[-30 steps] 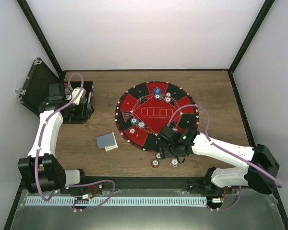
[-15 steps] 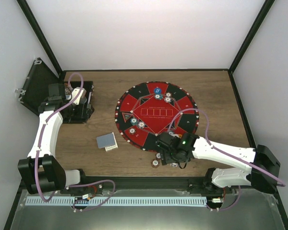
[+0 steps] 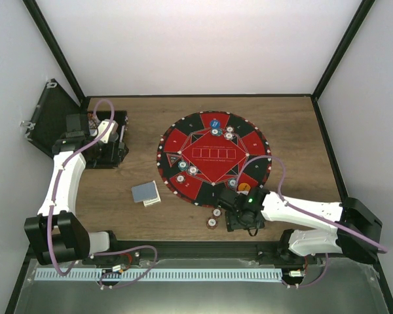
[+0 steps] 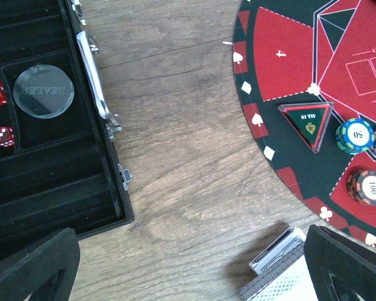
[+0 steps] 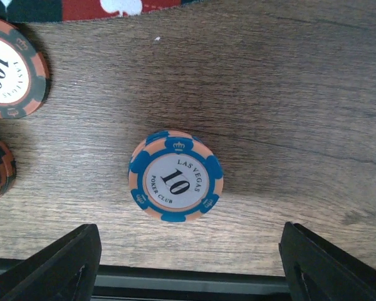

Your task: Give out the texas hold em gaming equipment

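Observation:
A blue-and-peach poker chip marked 10 [image 5: 175, 177] lies flat on the wood. My right gripper [image 5: 188, 269] [image 3: 240, 221] hovers open over it, its fingers wide on either side and touching nothing. Two dark red chip stacks [image 3: 217, 211] [image 3: 211, 223] lie just left of it. More chips [image 3: 187, 169] and a blue button [image 3: 214, 122] sit on the mat [image 3: 203, 154], with an orange button [image 3: 244, 187] near its front rim. Grey-blue cards [image 3: 146, 193] rest left of the mat. My left gripper [image 3: 111, 148] [image 4: 191, 276] stands open and empty above the black case [image 3: 101, 131].
The case [image 4: 44, 169] holds a clear dealer disc [image 4: 44, 91] and red dice [image 4: 3, 137]. An "all in" triangle [image 4: 308, 124] lies on the mat beside the 50 chip [image 4: 354, 135]. The table's near edge rail [image 5: 188, 279] runs just behind my right fingers.
My right gripper has pulled back from the mat's front rim toward the near table edge, uncovering the orange button. It is now over the 10 chip. The left arm has not moved.

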You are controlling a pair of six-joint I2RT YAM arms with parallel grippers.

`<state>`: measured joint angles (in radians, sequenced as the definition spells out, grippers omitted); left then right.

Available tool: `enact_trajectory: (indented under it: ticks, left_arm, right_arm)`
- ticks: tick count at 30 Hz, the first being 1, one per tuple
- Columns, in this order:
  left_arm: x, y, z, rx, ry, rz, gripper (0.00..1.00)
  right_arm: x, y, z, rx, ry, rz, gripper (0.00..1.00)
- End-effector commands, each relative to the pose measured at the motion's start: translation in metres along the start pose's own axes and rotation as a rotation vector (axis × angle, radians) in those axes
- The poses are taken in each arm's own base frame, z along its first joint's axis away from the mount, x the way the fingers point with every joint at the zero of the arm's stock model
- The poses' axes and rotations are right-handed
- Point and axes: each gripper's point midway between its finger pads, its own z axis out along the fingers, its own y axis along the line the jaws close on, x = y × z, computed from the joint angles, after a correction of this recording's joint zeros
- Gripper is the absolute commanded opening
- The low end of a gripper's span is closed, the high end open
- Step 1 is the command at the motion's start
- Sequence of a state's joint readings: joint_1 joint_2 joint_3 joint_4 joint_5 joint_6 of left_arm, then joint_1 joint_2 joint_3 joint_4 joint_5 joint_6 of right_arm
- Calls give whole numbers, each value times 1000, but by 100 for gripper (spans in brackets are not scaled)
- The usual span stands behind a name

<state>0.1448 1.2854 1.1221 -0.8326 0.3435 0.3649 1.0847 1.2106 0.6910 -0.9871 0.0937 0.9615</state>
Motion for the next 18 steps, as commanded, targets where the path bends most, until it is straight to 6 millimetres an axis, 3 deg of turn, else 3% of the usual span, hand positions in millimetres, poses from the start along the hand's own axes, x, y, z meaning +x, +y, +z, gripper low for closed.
enact_trajectory:
  ticks: [1, 18]
  left_arm:
    - [-5, -1, -8, 1, -26, 15, 100]
    - [-5, 0, -7, -4, -24, 21, 100]
  right_arm:
    - [-4, 6, 7, -20, -22, 26, 79]
    - [-14, 8, 23, -8, -32, 47, 65]
